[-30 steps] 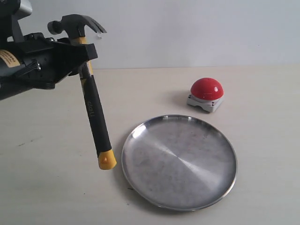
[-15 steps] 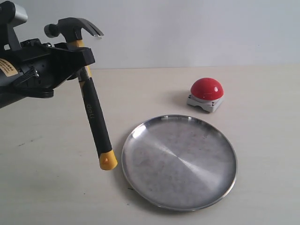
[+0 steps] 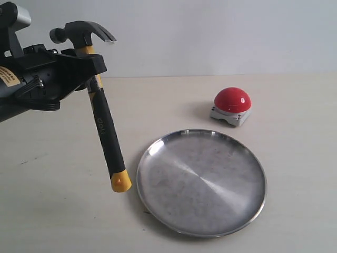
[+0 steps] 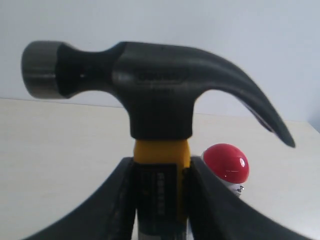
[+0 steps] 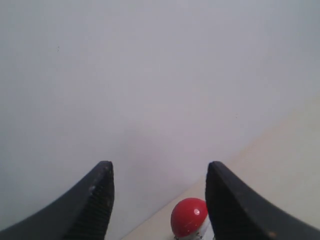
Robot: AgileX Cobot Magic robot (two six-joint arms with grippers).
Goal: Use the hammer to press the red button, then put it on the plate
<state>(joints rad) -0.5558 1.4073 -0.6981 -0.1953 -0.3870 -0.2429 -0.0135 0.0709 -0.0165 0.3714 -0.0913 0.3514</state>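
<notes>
My left gripper [image 3: 90, 67] is shut on the hammer [image 3: 102, 124] just below its dark head [image 3: 81, 32], holding it in the air at the left. The black handle hangs down to its yellow end [image 3: 120, 182], left of the plate [image 3: 201, 182]. In the left wrist view the fingers [image 4: 212, 200] clamp the hammer's neck [image 4: 161, 160] at my left gripper [image 4: 161, 172]. The red button [image 3: 232, 101] sits on its grey base beyond the plate, apart from the hammer, and shows again as the red button [image 4: 226, 163]. My right gripper [image 5: 159, 172] is open and empty, with the red button [image 5: 189, 216] far beyond it.
The light tabletop [image 3: 295, 137] runs back to a pale wall [image 3: 210, 37]. The left arm's black body [image 3: 37, 79] fills the upper left of the exterior view. The right arm is out of the exterior view.
The left arm has shifted slightly left with the hammer over the last second, then held still. Plate and button have not moved.
</notes>
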